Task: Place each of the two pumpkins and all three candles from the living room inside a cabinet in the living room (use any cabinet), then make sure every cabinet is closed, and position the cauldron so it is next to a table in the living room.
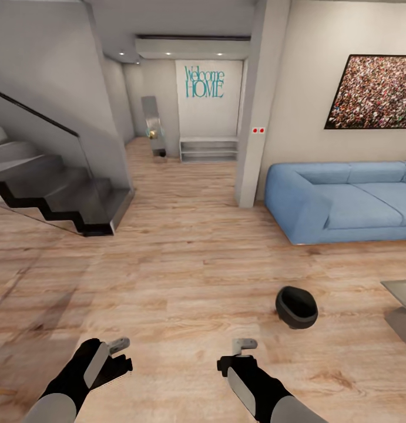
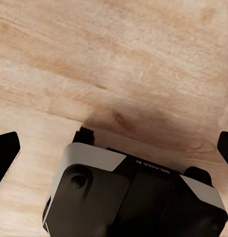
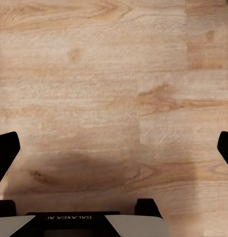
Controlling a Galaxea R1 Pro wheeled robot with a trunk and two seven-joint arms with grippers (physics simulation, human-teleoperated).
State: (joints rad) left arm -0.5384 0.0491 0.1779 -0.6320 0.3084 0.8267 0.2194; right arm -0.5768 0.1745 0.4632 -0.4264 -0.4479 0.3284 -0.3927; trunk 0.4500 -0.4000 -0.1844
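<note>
**Cauldron ahead on the floor, both hands free**

Right now you are looking across the living room's pale wood-plank floor [image 1: 185, 264] with both arms hanging low and carrying nothing. The left gripper [image 1: 117, 348] and the right gripper [image 1: 241, 348] are both sitting spread apart: in each wrist view the dark fingertips are standing at opposite edges of the picture with only bare planks between them.

The small round matte-black cauldron [image 1: 296, 306] is resting on the floor ahead of your right arm and a little to its right, mouth tipped toward you. Just beyond it, at the right edge, a corner of the glossy grey glass-topped table [image 1: 401, 292] is showing, near the cauldron but apart from it. The big blue sofa [image 1: 344, 200] is standing behind both.

If you are going for the cauldron, my judgement is that the right arm is the better placed. Roll the base closer first so you are not reaching at full stretch, then come down over the rim and pinch one wall of the wide mouth; the bulging belly looks too broad to span.

Most of the table is cut off by the frame, so you are judging its length blind. The far white shelf unit [image 1: 208, 149] under the teal wall lettering is too distant to read for contents.
</note>
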